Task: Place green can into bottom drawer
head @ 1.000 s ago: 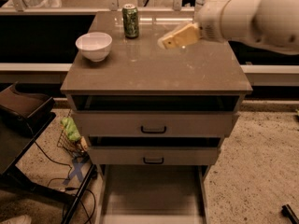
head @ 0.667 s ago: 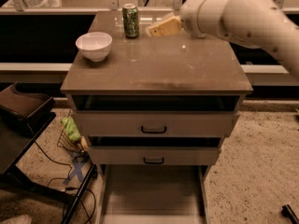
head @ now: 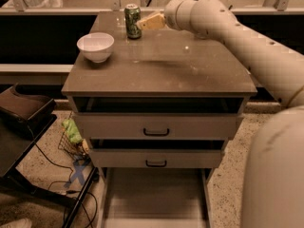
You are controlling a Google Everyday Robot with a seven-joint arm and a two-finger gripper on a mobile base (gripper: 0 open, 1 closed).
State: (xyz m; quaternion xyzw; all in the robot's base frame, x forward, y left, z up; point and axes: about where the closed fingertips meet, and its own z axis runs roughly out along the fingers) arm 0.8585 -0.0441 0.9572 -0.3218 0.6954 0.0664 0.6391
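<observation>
The green can [head: 132, 21] stands upright at the back of the cabinet top [head: 190, 75], left of centre. My gripper [head: 150, 22] reaches in from the right at can height, its tan fingertips just right of the can, close to it or touching it. The bottom drawer [head: 154, 196] is pulled out at the cabinet's foot, its grey floor bare.
A white bowl [head: 95, 46] sits on the cabinet top's left side, in front of the can. The two upper drawers [head: 156, 127] with black handles are slightly out. A dark chair [head: 21, 113] and a wire basket [head: 71, 137] stand to the left on the floor.
My gripper has moved left across the back of the cabinet top, from well right of the can to right beside it. The can and bowl have not moved.
</observation>
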